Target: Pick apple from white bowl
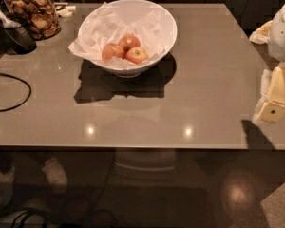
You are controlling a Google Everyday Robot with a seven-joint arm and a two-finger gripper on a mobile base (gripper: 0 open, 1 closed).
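In the camera view, we see the large, deep, glossy white bowl (167,34), lined with crumpled white paper (92,42), standing toward the back of the grey-brown worktop (204,84). The small red-orange apple with a pale yellow-green patch (137,55) lies at the front of the bowl, touching 2 plainer orange-pink apples (128,42) behind and to its left. The cream-coloured gripper (273,110) hangs at the right edge of the worktop, well apart from the bowl; it is fully open.

We judge the apple firm, fairly light and smooth-skinned, so it may roll or slip on the loose paper. We would grasp it from above, across its widest part, front left to back right, away from its neighbours. A glass jar of brown snacks (35,11) stands at the back left.
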